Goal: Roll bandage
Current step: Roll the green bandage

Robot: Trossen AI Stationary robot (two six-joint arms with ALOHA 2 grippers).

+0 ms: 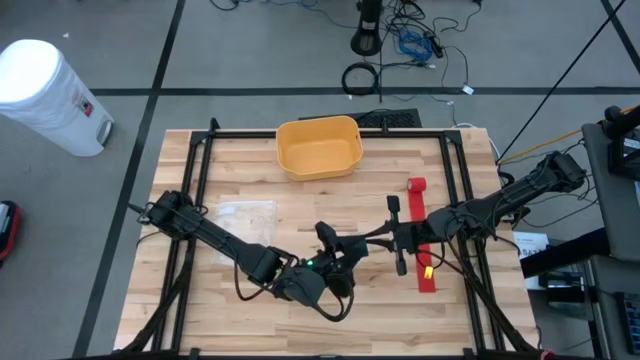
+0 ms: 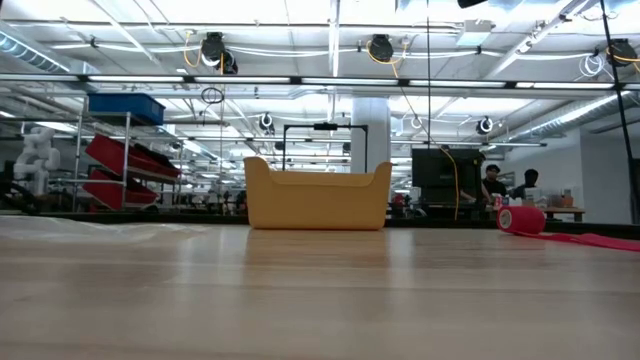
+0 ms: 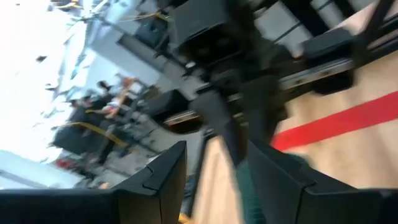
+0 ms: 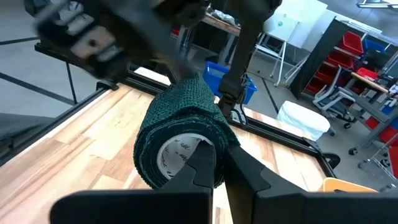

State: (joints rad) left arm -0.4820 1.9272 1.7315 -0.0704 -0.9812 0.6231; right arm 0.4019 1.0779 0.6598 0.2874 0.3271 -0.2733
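Wooden table (image 1: 250,190) from above: you see both grippers meeting near its front centre. At table height, a red bandage (image 2: 521,219) trails rightward. Your left gripper (image 3: 214,180) stands apart. Your right gripper (image 4: 219,163) pinches a dark green bandage roll (image 4: 180,134).

Left tool (image 1: 338,262) parted, right tool (image 1: 345,245) clamped, nearly touching.

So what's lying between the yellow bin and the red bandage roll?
Nothing. In the high view, only bare wooden tabletop separates the yellow bin from the red bandage roll.
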